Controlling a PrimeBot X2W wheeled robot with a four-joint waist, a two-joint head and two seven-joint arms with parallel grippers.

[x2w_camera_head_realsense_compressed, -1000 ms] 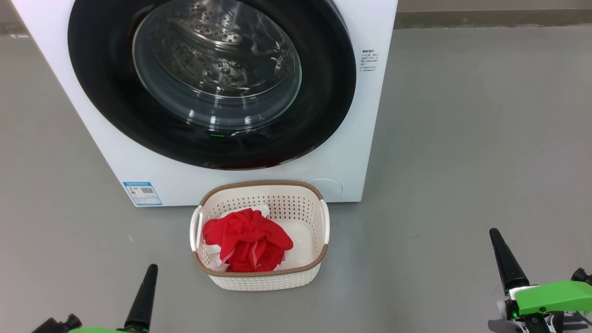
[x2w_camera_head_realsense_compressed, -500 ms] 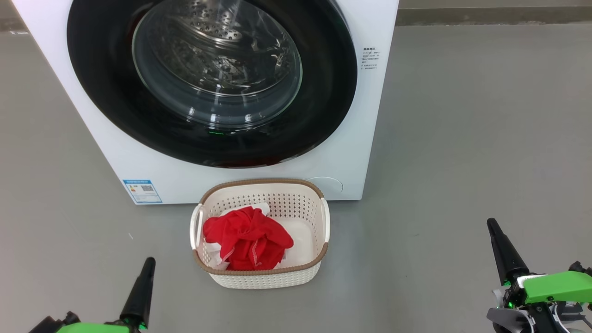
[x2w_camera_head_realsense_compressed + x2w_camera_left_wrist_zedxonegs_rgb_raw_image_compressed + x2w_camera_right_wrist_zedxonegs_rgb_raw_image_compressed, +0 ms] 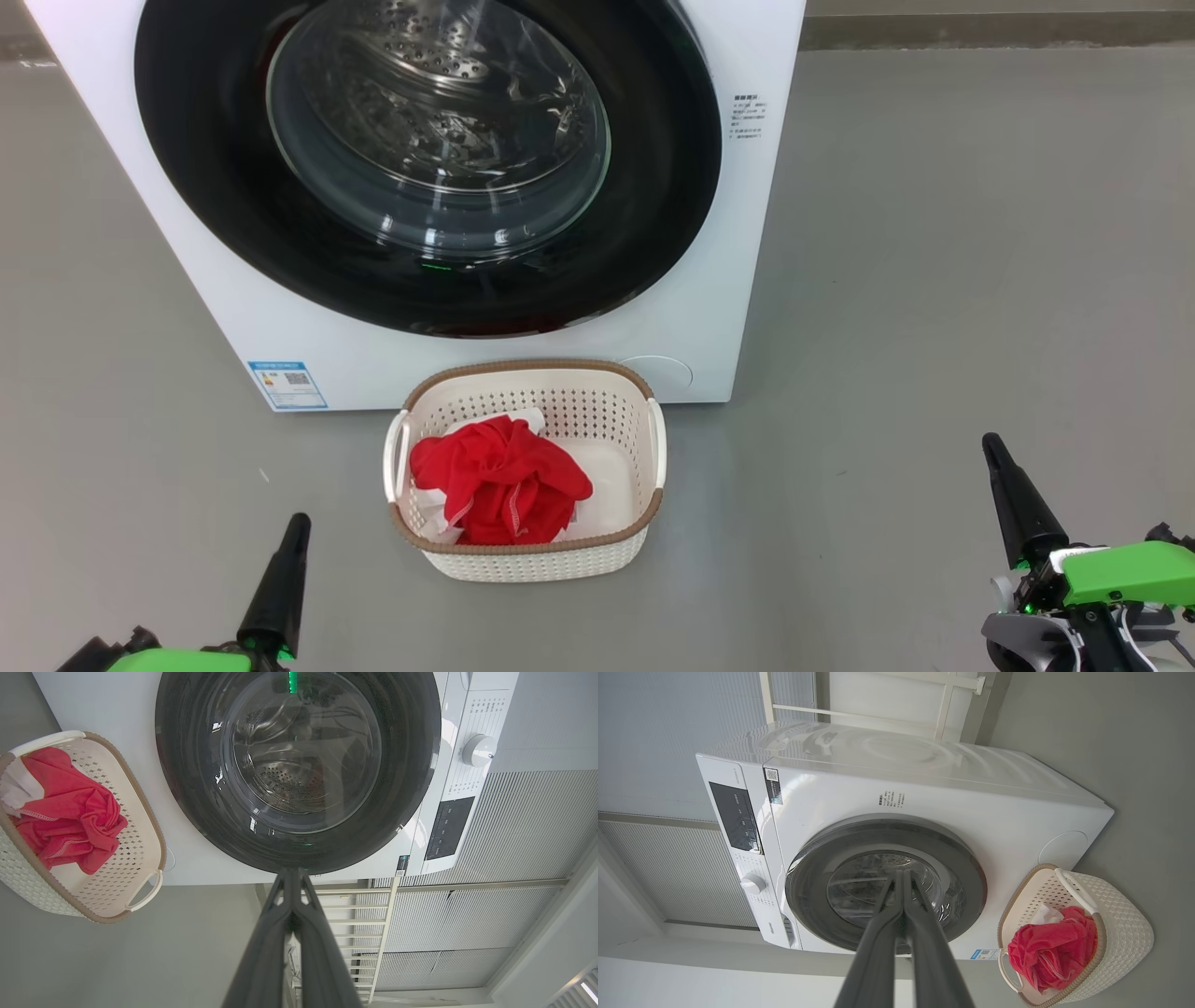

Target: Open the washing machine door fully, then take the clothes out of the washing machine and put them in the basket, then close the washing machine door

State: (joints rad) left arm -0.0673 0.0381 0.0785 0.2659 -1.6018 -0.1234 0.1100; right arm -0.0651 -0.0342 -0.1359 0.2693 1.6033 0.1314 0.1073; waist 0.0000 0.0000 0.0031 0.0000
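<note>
White front-loading washing machine (image 3: 355, 369) shows its round black door (image 3: 429, 159) lying flush against the front, apparently latched. The cream perforated basket (image 3: 532, 565), on the floor just in front of it, holds the red clothes (image 3: 499, 485). Left tool (image 3: 294, 537) and right tool (image 3: 997, 457), both pinched shut and empty, hang well clear. The job looks finished, so any retreat should skirt the basket.

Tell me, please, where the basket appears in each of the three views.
Head view: basket at lower centre.
Left wrist view: basket at the left edge, around mid-height.
Right wrist view: basket in the lower right corner.
Shared landmark: the washing machine door, shut, with the basket standing before it.
</note>
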